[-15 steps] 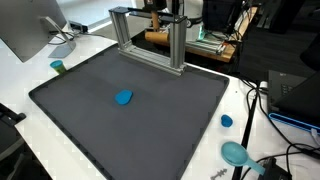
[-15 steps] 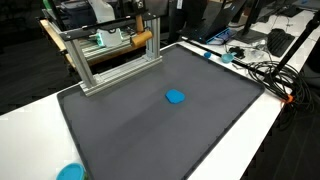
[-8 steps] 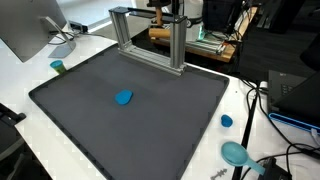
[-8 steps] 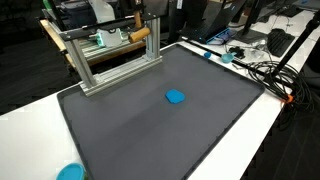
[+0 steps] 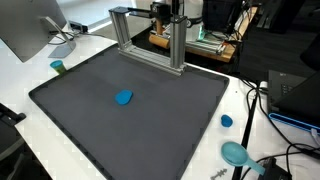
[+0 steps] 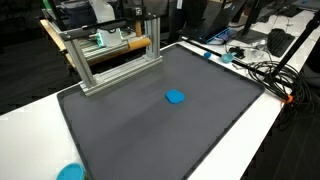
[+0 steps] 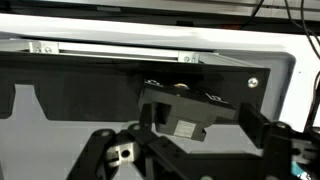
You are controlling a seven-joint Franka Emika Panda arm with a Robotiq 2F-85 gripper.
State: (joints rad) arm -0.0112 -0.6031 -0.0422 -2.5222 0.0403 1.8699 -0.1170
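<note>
My gripper point(image 5: 163, 13) hangs at the top of the aluminium frame point(image 5: 178, 50), just above a wooden rod point(image 5: 160, 42) that lies behind the frame's top bar. In an exterior view the gripper point(image 6: 152, 16) is out of sight and the rod point(image 6: 132, 44) lies level. In the wrist view the gripper point(image 7: 205, 122) has its fingers point(image 7: 256, 126) spread apart with nothing between them, and a black plate and an aluminium bar are below. A small blue object point(image 5: 124, 97) lies alone on the mat point(image 6: 130, 130), far from the gripper.
A monitor point(image 5: 30, 30) and a small green cup point(image 5: 58, 67) stand at one side of the white table. A blue cap point(image 5: 227, 121), a teal scoop point(image 5: 235, 153) and cables point(image 6: 262, 70) lie off the mat's other side. A blue dish point(image 6: 68, 172) is near the table's edge.
The jaws have opened and let go of the wooden rod. The rod's raised end has dropped and it now lies level behind the frame.
</note>
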